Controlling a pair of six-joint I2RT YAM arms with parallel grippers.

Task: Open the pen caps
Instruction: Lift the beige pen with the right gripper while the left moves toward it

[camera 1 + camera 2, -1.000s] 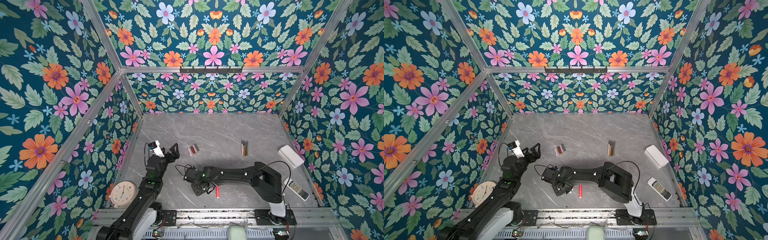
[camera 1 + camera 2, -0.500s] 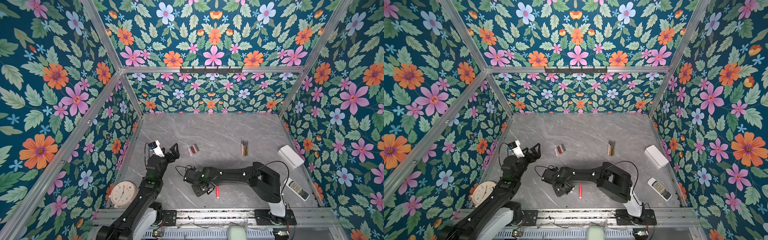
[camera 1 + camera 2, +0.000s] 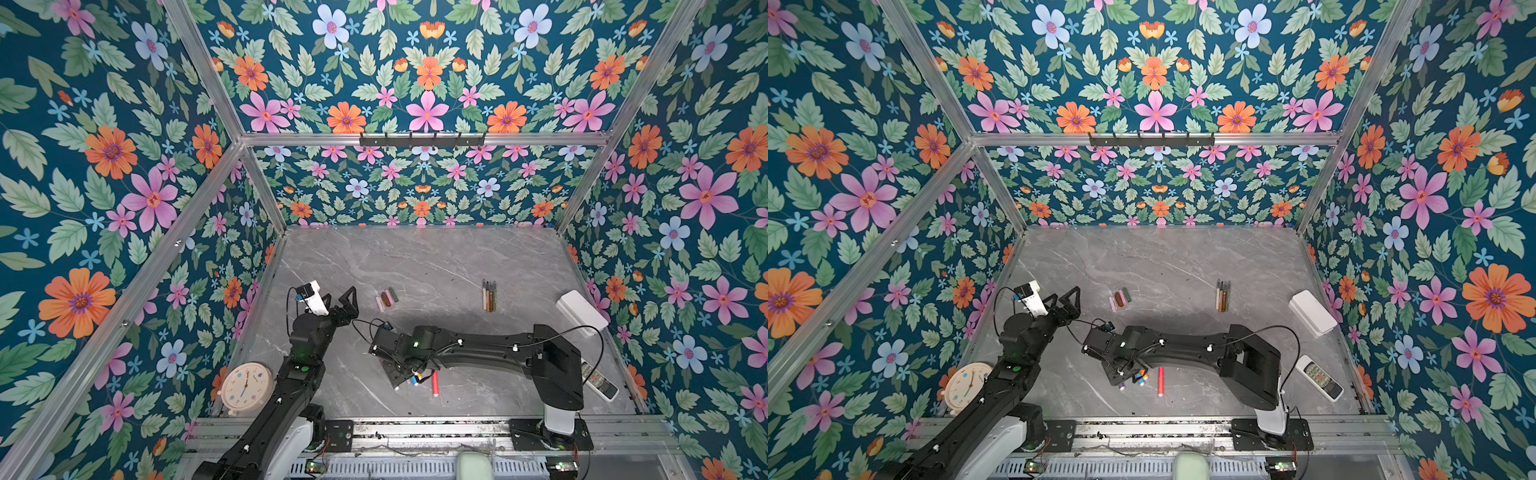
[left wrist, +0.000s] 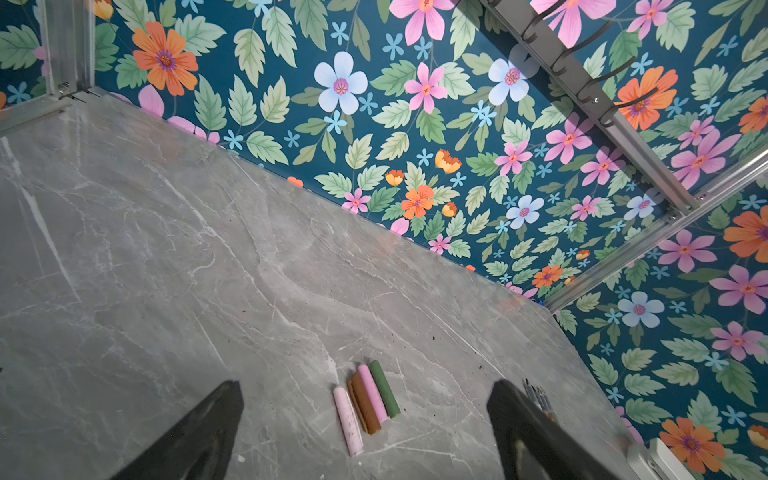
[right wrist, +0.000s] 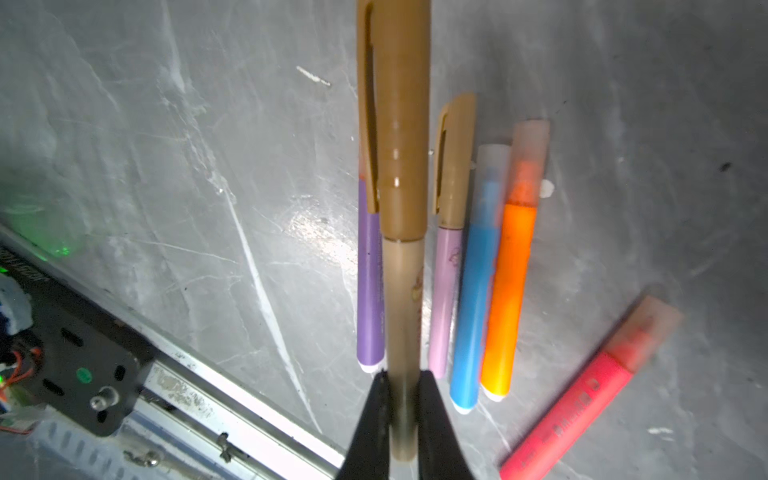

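Note:
My right gripper [image 5: 402,376] is shut on the tail of a gold pen [image 5: 405,291] whose gold cap [image 5: 399,124] is still on. The pen lies over a row of capped pens on the table: purple [image 5: 370,291], lilac [image 5: 445,291], blue [image 5: 476,291] and orange [image 5: 509,291]. A red pen [image 5: 582,395] lies apart. In both top views this gripper [image 3: 402,376] [image 3: 1121,376] is low near the front edge. My left gripper [image 4: 365,386] [image 3: 340,296] hangs open and empty above the table, near several loose pen caps [image 3: 386,298]: pale pink [image 4: 348,419], brown [image 4: 365,403], pink [image 4: 373,392] and green [image 4: 385,388].
Several uncapped pen bodies [image 3: 489,296] lie side by side at mid right. A round clock [image 3: 247,387] leans at the front left. A white box [image 3: 582,312] and a remote [image 3: 598,380] sit along the right wall. A metal rail [image 3: 415,428] runs along the front edge.
The right gripper's jaws have closed onto the gold pen. The left arm stays about where it was; the right has risen a little with the pen.

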